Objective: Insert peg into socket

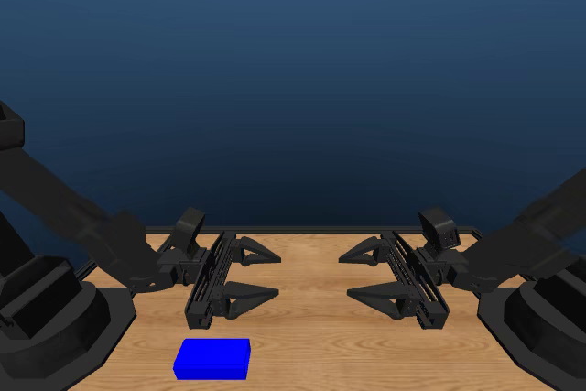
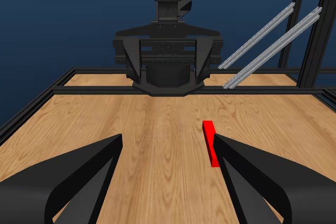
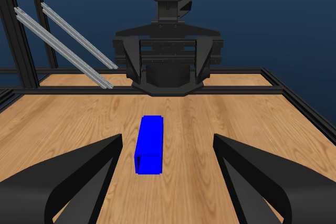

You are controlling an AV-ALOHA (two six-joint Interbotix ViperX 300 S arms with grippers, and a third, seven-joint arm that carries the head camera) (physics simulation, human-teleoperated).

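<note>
Lying nearest on the tabletop (image 1: 320, 336): socket (image 1: 211, 359), just before the left gripper (image 1: 249, 272), untouched. Peg (image 2: 211, 142): flat on the wood to the right of it, hidden from the head view. Both the left and right gripper (image 1: 362, 274) hover with jaws wide, empty, seemingly ready to start. Nothing between blocks either reach.
</note>
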